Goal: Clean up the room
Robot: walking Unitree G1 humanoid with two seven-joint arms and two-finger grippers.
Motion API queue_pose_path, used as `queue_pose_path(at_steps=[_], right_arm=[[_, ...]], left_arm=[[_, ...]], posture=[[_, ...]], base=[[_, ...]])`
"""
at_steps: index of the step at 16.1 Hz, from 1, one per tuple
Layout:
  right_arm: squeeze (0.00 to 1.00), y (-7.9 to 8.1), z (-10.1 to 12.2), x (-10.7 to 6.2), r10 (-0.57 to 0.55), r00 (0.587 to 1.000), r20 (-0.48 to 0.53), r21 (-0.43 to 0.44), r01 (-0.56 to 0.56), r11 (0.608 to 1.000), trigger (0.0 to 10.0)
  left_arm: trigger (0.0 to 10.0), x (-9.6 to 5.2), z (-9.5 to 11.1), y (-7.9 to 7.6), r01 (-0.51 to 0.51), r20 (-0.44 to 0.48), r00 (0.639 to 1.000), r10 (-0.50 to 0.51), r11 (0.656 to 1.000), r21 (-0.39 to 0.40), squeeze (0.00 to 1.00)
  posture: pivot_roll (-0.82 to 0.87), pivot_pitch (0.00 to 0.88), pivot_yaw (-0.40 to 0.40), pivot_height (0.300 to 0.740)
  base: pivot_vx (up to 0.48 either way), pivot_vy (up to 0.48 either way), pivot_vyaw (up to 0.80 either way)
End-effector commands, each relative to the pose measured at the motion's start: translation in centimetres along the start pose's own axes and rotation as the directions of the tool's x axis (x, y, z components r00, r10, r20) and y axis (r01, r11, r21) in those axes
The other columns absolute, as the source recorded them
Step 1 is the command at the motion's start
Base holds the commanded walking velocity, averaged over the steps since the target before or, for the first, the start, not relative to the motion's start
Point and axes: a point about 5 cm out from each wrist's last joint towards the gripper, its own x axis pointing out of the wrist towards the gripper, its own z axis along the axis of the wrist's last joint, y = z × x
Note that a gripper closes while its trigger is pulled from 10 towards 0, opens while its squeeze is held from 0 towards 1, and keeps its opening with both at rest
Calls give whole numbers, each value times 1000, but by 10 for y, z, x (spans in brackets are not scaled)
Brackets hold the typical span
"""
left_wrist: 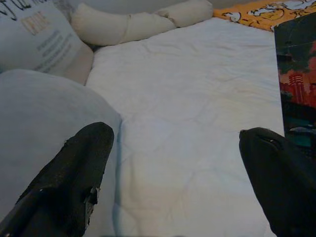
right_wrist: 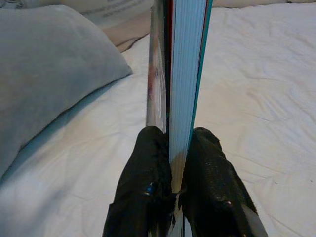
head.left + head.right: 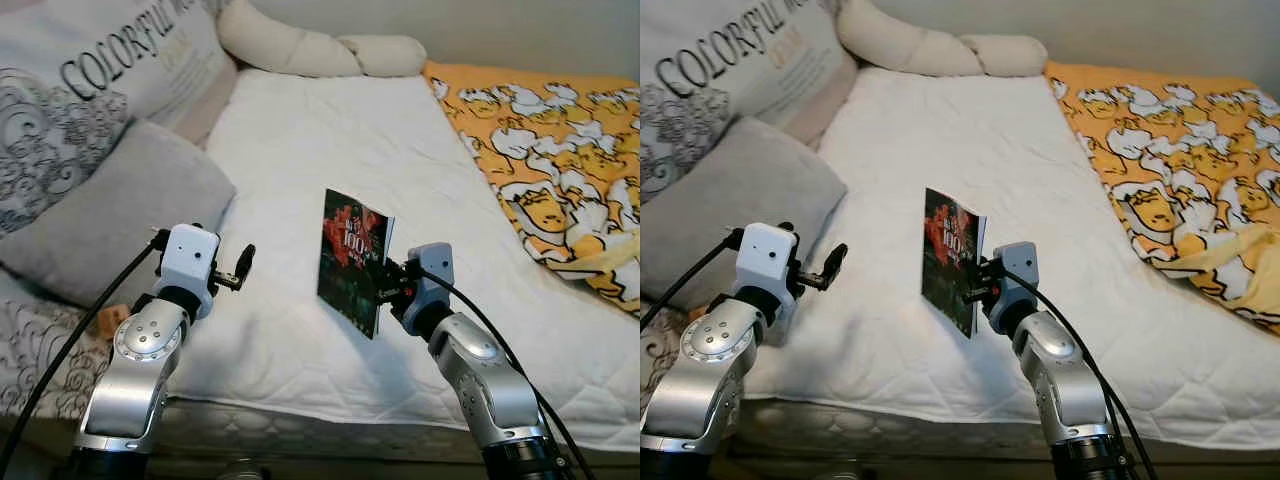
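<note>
1. White quilted bedding covers the bed (image 3: pixel 330 150), with a grey pillow (image 3: pixel 120 215) and a printed pillow (image 3: pixel 90 70) on the robot's left, a cream bolster (image 3: pixel 320 50) at the far end and an orange patterned blanket (image 3: pixel 545 150) on the right.
2. A thin book (image 3: pixel 352 260) is held upright above the mattress near its front edge, clamped near the middle of its right edge by the right gripper (image 2: pixel 170 153) — both fingers (image 2: pixel 145 168) are pressed against the covers, with the page edges between them.
3. The left gripper (image 1: pixel 175 173) is held over the bedding beside the grey pillow, jaws spread wide and empty.
4. The step in hand is judged to be carrying the book off the bed to wherever it belongs.
5. Because only one edge is pinched, the book could pivot or slip — the wrist is best kept level and swings kept slow.
6. The free edge could be steadied by the left gripper if sag is noticed.
7. The book should be kept clear of the pillows while being carried away.
</note>
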Motion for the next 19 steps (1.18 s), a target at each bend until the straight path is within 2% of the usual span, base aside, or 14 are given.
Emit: queue_pose_path(at_steps=[1, 4, 6, 8, 10, 13, 15, 16, 19], right_arm=[[0, 0, 10, 0, -4, 999, 37, -10, 4, 1000, 10000], [0, 0, 12, 2, -11, 999, 43, 2, 11, 1000, 10000], [0, -1, 16, 5, 6, 999, 49, 63, -9, 998, 10000], [0, 2, 23, 19, 89, 996, 30, 152, -92, 984, 10000], [0, 1, 31, 39, 183, 983, 6, 216, -180, 960, 10000], [0, -3, 38, 64, 299, 952, -70, 291, -267, 919, 10000], [0, -2, 34, 76, 330, 932, -148, 302, -276, 913, 10000], [0, -2, 33, 80, 316, 932, -176, 283, -260, 923, 10000], [0, 8, 28, 89, 334, 917, -219, 266, -273, 924, 10000]], left_arm=[[10000, -1, 3, 1, -12, 4, 1000, 12, 1000, 1, 0], [10000, -3, 2, 1, -16, 4, 1000, 16, 1000, -2, 0], [10000, -3, 3, 0, 8, 5, 1000, -8, 1000, 0, 0], [10000, -2, 8, 3, 87, 15, 996, -87, 996, 18, 0], [10000, -6, 11, 13, 172, 1, 985, -172, 984, 43, 0], [10000, -20, 14, 21, 315, -37, 949, -313, 946, 73, 0], [10000, -34, 15, 21, 424, -88, 905, -417, 902, 83, 0], [10000, -41, 14, 22, 463, -116, 884, -452, 882, 89, 0], [10000, -58, 18, 26, 507, -160, 857, -490, 858, 88, 0]], posture=[[14, 0, -46, 740], [21, 0, -51, 740], [22, 0, -51, 740], [26, 0, -52, 740], [30, 0, -47, 740], [50, 0, -38, 740], [74, 0, -43, 740], [83, 0, -46, 740], [129, 0, -62, 740]], base=[[0, 0, 0], [0, 0, 0], [0, 0, 0], [0, 0, 0], [0, 0, 0], [0, 0, 0], [0, 0, 0], [0, 0, 0], [0, 0, 0]])
